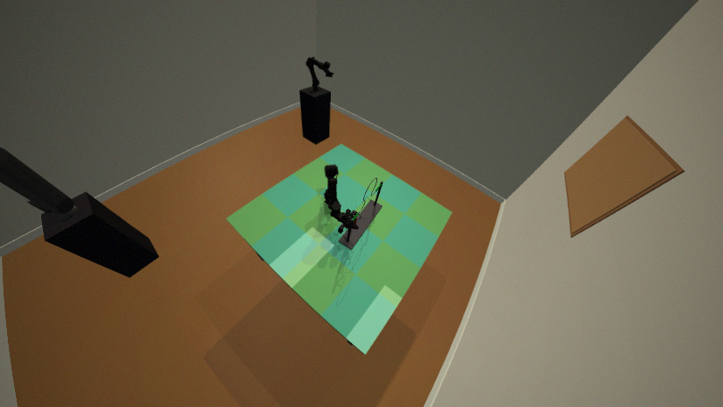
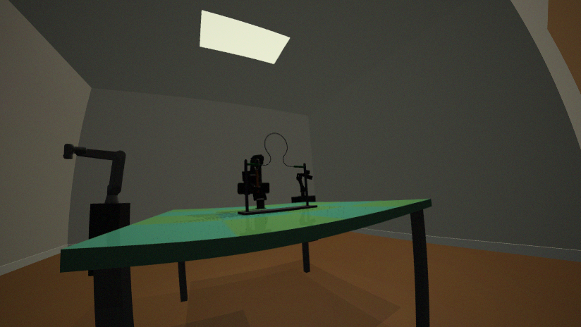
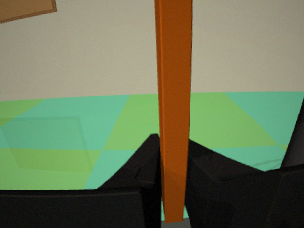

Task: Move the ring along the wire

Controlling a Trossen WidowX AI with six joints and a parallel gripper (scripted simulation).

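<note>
My gripper (image 3: 163, 140) (image 1: 352, 222) is shut on the upright orange handle (image 3: 175, 73) (image 2: 257, 178), beside the left post (image 2: 246, 187) in the exterior view. The ring is too small and dark against the arm to make out; whether it touches the wire cannot be told. The green part (image 2: 252, 164) by that post passes in front of the arm, above the gripped handle. The thin grey wire (image 2: 274, 132) rises in a tall loop and comes down to the other green part (image 2: 298, 166) at the right post (image 2: 306, 190).
Both posts stand on a dark base (image 1: 365, 222) on the green and teal checkered table (image 1: 376, 257). My arm (image 1: 331, 189) stands behind the base in the exterior view. Other arms stand on black pedestals (image 1: 315, 116) (image 1: 101, 237) off the table.
</note>
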